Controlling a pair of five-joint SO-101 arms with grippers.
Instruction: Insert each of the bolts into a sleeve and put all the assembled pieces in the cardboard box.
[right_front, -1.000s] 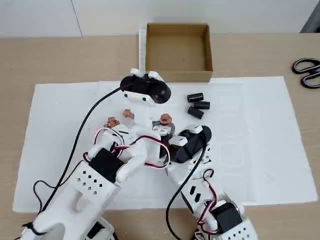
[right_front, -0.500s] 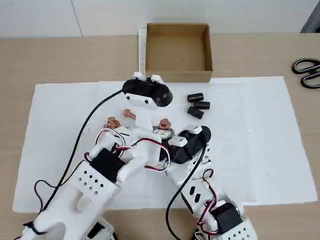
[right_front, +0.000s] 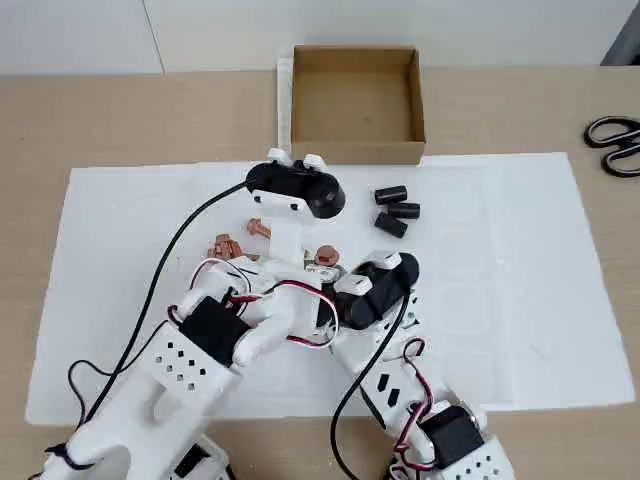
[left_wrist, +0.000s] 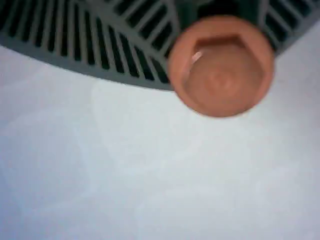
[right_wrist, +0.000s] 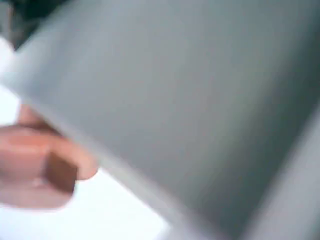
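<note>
Table (right_front: 120, 120) tan, with white paper sheet (right_front: 520, 280) spread over middle. Left arm (right_front: 190, 360) and right arm (right_front: 440, 430) crowd sheet's centre, wrists almost touching, hiding what lies beneath. Cardboard box (right_front: 357, 152) at sheet's far edge, top open. Scissors (right_front: 615, 140) at table's right edge, off sheet. Left gripper (right_front: 300, 262), right gripper (right_front: 340, 280): spread or pinched, cannot tell for either. Three black sleeves (right_front: 398, 210) bunched between box and right arm. One bolt (right_front: 327, 256) between wrists, hex head (left_wrist: 220, 72) beside dark ribbed part. Three loose bolts (right_front: 240, 237) just beside left arm.
</note>
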